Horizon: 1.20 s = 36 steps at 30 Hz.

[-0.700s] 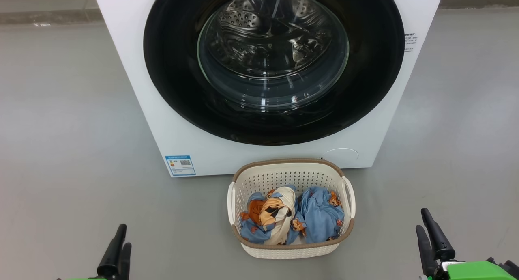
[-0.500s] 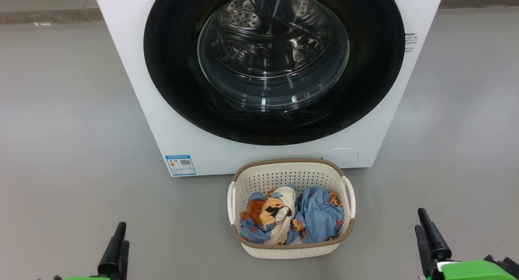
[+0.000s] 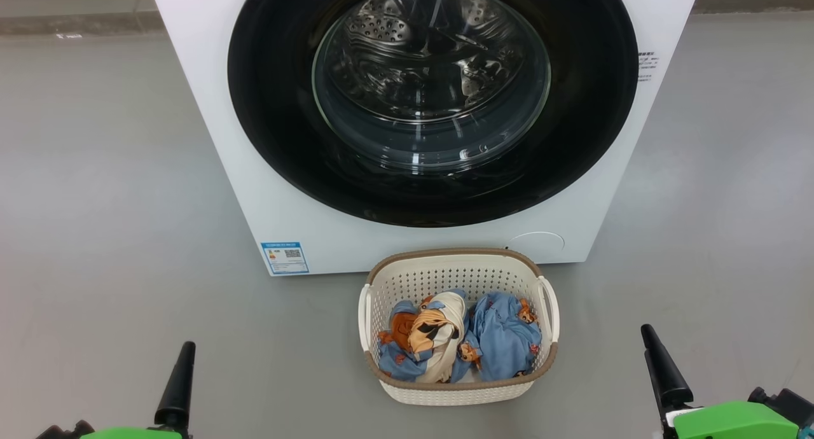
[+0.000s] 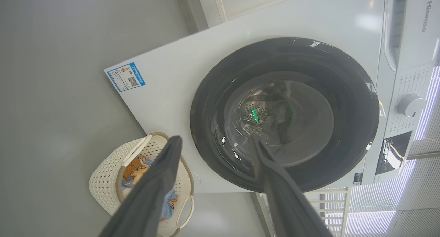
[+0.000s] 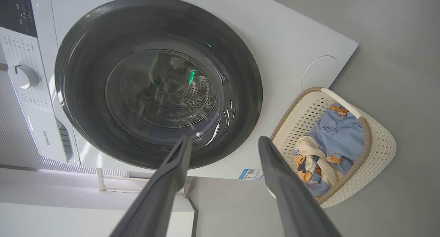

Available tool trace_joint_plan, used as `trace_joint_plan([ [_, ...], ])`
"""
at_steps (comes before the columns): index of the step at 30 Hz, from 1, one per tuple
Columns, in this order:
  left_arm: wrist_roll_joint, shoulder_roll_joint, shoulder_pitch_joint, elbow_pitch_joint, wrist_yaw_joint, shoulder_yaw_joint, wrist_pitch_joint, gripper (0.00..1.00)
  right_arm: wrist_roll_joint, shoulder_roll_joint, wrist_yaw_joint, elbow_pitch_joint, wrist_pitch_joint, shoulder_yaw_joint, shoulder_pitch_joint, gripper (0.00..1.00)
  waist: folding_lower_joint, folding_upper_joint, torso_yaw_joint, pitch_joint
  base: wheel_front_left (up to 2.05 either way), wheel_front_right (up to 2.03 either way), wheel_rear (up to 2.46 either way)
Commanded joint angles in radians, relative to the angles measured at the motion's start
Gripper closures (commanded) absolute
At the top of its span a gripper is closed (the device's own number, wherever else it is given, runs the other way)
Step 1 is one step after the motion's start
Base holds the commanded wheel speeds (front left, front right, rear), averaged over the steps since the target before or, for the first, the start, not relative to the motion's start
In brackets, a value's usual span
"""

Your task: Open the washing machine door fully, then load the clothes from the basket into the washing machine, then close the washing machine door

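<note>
Left gripper [image 4: 216,138]: jaws spread wide, nothing between. Right gripper [image 5: 224,138]: likewise spread, empty. Both low, either side of basket [image 3: 458,388], well apart from it. Clothes [image 3: 502,340]: two bundles side by side inside basket. Basket on floor [image 3: 95,235], just before washing machine [image 3: 210,108]. Washing machine door [image 3: 432,197] shut.

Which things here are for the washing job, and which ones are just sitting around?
For the job:
washing machine
washing machine door, shut now
basket
clothes, in the basket

Just there:
blue label sticker
round white flap
control knob
grey floor
</note>
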Motion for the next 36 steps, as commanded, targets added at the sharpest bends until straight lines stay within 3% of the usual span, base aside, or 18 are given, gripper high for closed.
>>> trace_joint_plan([
  [1, 0.037, 0.022, -0.021, -0.035, -0.002, 0.005, -0.015, 0.00, -0.035, -0.014, 0.001, -0.023, -0.016, 0.017, -0.044, 0.00, -0.0001, -0.0001, 0.001, 0.000, 0.00, 0.00, 0.00],
  [36, 0.480, 0.059, -0.006, -0.082, -0.003, -0.026, -0.118, 0.00, -0.455, -0.060, 0.001, -0.018, -0.118, 0.088, -0.054, 0.00, -0.0001, -0.0001, 0.011, 0.002, 0.00, 0.00, 0.00],
])
